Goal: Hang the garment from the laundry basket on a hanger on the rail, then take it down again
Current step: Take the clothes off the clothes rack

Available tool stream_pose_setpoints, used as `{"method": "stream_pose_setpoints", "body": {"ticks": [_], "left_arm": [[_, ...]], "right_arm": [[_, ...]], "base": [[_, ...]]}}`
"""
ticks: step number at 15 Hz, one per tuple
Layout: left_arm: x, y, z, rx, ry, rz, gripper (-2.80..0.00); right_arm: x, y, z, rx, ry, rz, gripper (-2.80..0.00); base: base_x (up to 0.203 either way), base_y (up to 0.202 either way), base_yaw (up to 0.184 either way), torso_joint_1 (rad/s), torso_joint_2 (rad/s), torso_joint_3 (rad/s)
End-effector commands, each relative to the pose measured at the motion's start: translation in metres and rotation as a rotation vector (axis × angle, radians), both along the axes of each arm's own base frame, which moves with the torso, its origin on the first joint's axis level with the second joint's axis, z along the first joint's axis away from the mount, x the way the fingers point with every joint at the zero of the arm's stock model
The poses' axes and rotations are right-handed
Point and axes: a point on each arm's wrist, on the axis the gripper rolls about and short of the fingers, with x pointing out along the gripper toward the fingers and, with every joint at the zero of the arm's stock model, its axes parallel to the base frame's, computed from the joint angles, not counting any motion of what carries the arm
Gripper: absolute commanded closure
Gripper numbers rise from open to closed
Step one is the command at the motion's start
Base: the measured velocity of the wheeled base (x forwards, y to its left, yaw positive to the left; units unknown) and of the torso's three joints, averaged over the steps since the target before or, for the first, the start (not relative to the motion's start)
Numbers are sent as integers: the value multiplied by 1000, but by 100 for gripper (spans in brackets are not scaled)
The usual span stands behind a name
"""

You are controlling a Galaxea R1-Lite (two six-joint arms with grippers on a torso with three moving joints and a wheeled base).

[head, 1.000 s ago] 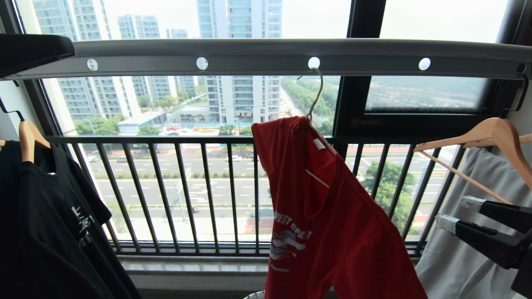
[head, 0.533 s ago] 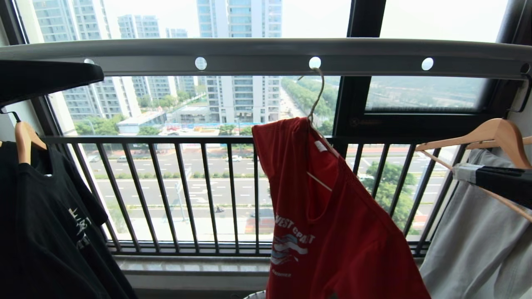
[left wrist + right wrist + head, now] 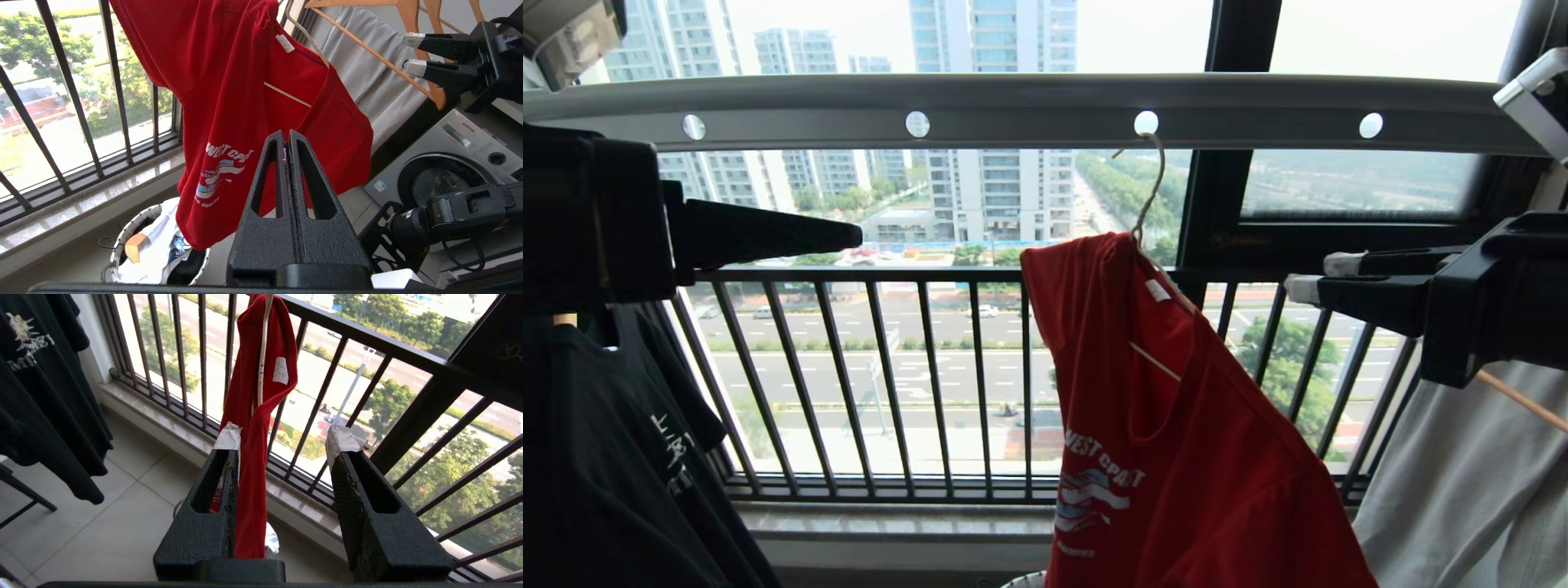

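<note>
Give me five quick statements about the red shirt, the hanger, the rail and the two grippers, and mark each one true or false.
1. The red T-shirt hangs on a thin cream hanger hooked on the grey rail. True.
2. The left gripper is wide open. False: its fingers are shut together, holding nothing.
3. The right gripper is open and apart from the shirt. True.
4. The laundry basket sits below the shirt. True.
5. The shirt hangs level on the hanger. False: it hangs lopsided, one shoulder far lower.
</note>
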Motion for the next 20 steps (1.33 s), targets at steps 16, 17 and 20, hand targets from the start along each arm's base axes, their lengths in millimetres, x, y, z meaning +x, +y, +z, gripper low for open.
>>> {"method": "stream_pose_setpoints", "body": {"ticks": [16, 17, 20], "left_arm": [[18, -8, -10, 21, 52, 0, 0], [18, -8, -10, 21, 52, 0, 0], [17, -8, -9, 19, 49, 0, 0]], "right_arm": [[79, 54, -61, -134, 125, 50, 0], [79, 55, -61, -132, 124, 51, 0], [82, 53, -63, -136, 129, 41, 0]], "base": [[0, 0, 0, 0, 0, 0], [0, 0, 0, 0, 0, 0], [0, 0, 0, 0, 0, 0]]}}
